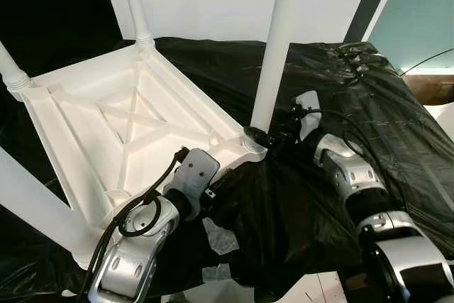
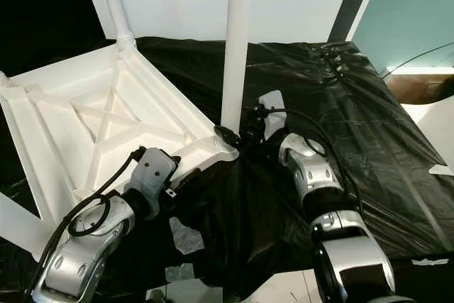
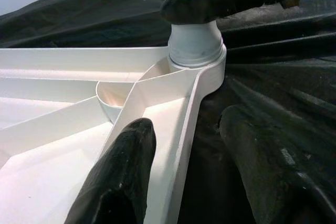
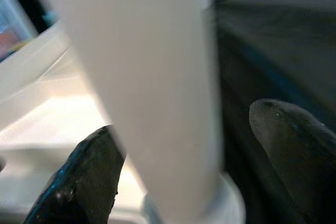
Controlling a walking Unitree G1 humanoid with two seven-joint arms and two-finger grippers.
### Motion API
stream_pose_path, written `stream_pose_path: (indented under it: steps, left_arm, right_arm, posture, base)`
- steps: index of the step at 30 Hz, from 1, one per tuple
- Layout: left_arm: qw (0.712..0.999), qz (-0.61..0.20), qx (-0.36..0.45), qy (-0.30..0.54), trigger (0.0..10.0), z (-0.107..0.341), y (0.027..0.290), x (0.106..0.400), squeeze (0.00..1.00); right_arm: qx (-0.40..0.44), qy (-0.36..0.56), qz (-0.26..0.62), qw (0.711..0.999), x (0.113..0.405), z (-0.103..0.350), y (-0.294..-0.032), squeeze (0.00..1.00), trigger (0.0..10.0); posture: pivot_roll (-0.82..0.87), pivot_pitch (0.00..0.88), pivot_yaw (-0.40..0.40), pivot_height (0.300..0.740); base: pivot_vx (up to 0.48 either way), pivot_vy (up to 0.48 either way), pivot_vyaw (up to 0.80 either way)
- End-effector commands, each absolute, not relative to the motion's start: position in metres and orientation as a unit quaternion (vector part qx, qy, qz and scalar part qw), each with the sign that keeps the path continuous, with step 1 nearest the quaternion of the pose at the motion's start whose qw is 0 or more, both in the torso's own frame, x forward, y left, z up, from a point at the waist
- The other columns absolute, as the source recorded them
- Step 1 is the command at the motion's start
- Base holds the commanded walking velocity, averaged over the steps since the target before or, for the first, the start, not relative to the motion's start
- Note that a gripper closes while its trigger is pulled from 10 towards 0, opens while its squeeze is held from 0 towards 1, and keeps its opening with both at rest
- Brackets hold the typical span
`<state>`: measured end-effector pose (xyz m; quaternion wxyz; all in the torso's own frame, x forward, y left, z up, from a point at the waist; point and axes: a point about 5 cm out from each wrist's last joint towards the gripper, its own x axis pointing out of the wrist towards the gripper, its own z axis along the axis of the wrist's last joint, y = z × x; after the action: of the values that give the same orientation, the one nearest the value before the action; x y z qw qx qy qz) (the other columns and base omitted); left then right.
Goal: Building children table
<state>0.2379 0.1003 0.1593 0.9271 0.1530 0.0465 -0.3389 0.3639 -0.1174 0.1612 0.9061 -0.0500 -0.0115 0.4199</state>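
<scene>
Upturned white tabletop (image 1: 106,125) lying on black sheeting (image 1: 397,118), legs at all four corners as far as visible. Right gripper (image 4: 194,150), at three o'clock of the nearest leg (image 1: 273,54), straddling its base with fingers wide, apparently not clamped. Left gripper (image 3: 194,171) at eight o'clock, open astride the frame edge. Likely left: seating this last leg, then righting the table.

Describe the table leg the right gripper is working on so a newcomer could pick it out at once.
Start at the upside-down white table top lying on the black plastic sheet. Four white legs stand up from its corners; take the one at the corner nearest the robot's right arm. Only this leg has the right gripper at its base, one black finger either side.
</scene>
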Motion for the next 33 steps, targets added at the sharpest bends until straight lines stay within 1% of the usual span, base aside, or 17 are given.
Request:
stream_pose_path:
  steps: [1,5,6,7,8,9,10,17,19,20,23,27,28,29,30,31,33]
  left_arm:
    - [0.927,-0.340,0.152,0.042,10.0,0.161,0.096,0.236,0.00]
    - [0.928,-0.338,0.153,0.042,10.0,0.160,0.096,0.236,0.00]
    - [0.928,-0.337,0.153,0.042,10.0,0.161,0.096,0.236,0.00]
    - [0.928,-0.337,0.153,0.042,10.0,0.161,0.096,0.236,0.00]
    - [0.928,-0.336,0.153,0.042,10.0,0.161,0.096,0.236,0.00]
    - [0.928,-0.336,0.153,0.042,10.0,0.161,0.096,0.236,0.00]
    - [0.929,-0.335,0.154,0.042,10.0,0.161,0.096,0.236,0.00]
    - [0.929,-0.336,0.152,0.042,10.0,0.160,0.095,0.235,0.00]
    - [0.929,-0.335,0.152,0.043,10.0,0.160,0.095,0.235,0.00]
    - [0.930,-0.331,0.151,0.044,10.0,0.159,0.096,0.235,0.00]
    - [0.932,-0.325,0.152,0.046,10.0,0.158,0.096,0.237,0.00]
    - [0.934,-0.319,0.154,0.048,10.0,0.157,0.097,0.238,0.00]
    - [0.936,-0.315,0.153,0.049,10.0,0.157,0.098,0.239,0.00]
    - [0.938,-0.308,0.151,0.052,10.0,0.157,0.099,0.240,0.00]
    - [0.940,-0.300,0.151,0.054,10.0,0.157,0.101,0.241,0.00]
    - [0.940,-0.300,0.151,0.054,10.0,0.157,0.101,0.241,0.00]
    - [0.947,-0.278,0.151,0.060,10.0,0.157,0.107,0.245,0.00]
  right_arm:
    - [-0.075,0.002,0.449,0.890,0.365,0.159,-0.113,0.00,10.0]
    - [-0.098,0.022,0.469,0.877,0.369,0.158,-0.108,0.00,10.0]
    - [-0.106,0.029,0.473,0.874,0.370,0.157,-0.108,0.00,4.5]
    - [-0.106,0.029,0.473,0.874,0.370,0.157,-0.108,0.00,4.5]
    - [-0.131,0.034,0.473,0.871,0.371,0.155,-0.110,0.00,1.5]
    - [-0.131,0.034,0.473,0.871,0.371,0.155,-0.110,0.00,1.5]
    - [-0.140,0.034,0.471,0.870,0.372,0.155,-0.111,0.00,0.0]
    - [-0.137,0.041,0.467,0.873,0.373,0.155,-0.116,0.00,0.0]
    - [-0.127,0.043,0.460,0.878,0.374,0.154,-0.116,0.00,0.0]
    - [-0.117,0.049,0.438,0.890,0.375,0.150,-0.114,0.00,0.0]
    - [-0.109,0.049,0.408,0.905,0.375,0.146,-0.112,0.00,0.0]
    - [-0.100,0.049,0.395,0.912,0.375,0.143,-0.110,0.00,0.0]
    - [-0.086,0.051,0.377,0.921,0.375,0.139,-0.107,0.00,4.1]
    - [-0.075,0.051,0.356,0.930,0.374,0.135,-0.104,0.00,7.7]
    - [-0.061,0.057,0.331,0.940,0.374,0.132,-0.101,0.00,10.0]
    - [-0.061,0.057,0.331,0.940,0.374,0.132,-0.101,0.00,10.0]
    - [-0.035,0.062,0.278,0.958,0.371,0.126,-0.094,0.00,10.0]
  posture:
    - [0.17,0.028,-0.073,0.740]
    - [0.18,0.024,-0.077,0.740]
    - [0.18,0.024,-0.077,0.740]
    - [0.18,0.024,-0.077,0.740]
    - [0.18,0.022,-0.079,0.740]
    - [0.18,0.022,-0.079,0.740]
    - [0.18,0.022,-0.079,0.740]
    - [0.18,0.022,-0.080,0.740]
    - [0.18,0.027,-0.081,0.740]
    - [0.17,0.030,-0.080,0.740]
    - [0.17,0.034,-0.079,0.740]
    - [0.17,0.040,-0.079,0.740]
    - [0.17,0.044,-0.076,0.740]
    - [0.16,0.048,-0.075,0.740]
    - [0.17,0.052,-0.074,0.740]
    - [0.17,0.052,-0.074,0.740]
    - [0.16,0.056,-0.071,0.740]
  base:
    - [0.000,0.000,0.00]
    - [0.000,0.000,0.00]
    - [0.000,0.000,0.00]
    - [0.000,0.000,0.00]
    - [0.000,0.000,0.00]
    - [0.000,0.000,0.00]
    - [0.000,0.000,0.00]
    - [0.000,0.000,0.00]
    - [0.000,0.000,0.00]
    - [0.000,0.000,0.00]
    - [0.000,0.000,0.00]
    - [0.000,0.000,0.00]
    - [0.000,0.000,0.00]
    - [0.000,0.000,0.00]
    - [0.000,0.000,0.00]
    - [0.000,0.000,0.00]
    - [0.000,0.000,0.00]
